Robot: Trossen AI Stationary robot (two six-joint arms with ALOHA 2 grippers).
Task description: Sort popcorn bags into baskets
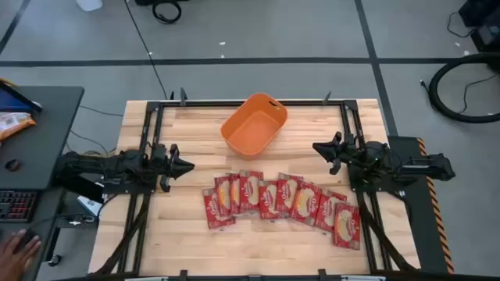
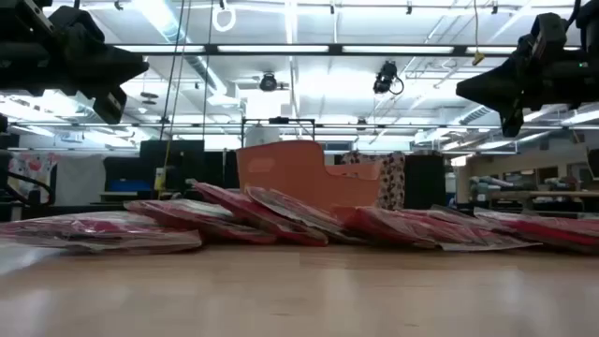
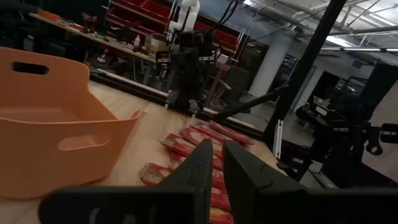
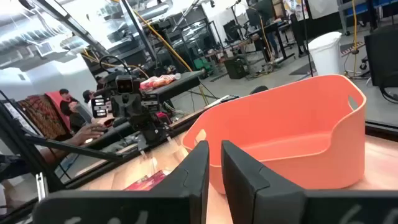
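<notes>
The left pincer [image 1: 187,165] hovers above the counter's [image 1: 156,242] left side, its fingers [image 3: 249,171] nearly together with only a narrow gap and nothing held. The right pincer [image 1: 319,147] hangs over the right side, likewise almost closed and empty. Between them and nearer the front edge, the popcorn bags [image 1: 281,201] lie in an overlapping row on the wood, apart from both pincers. The orange basket [image 1: 254,125] sits beyond the row toward the far edge, between the two pincers
</notes>
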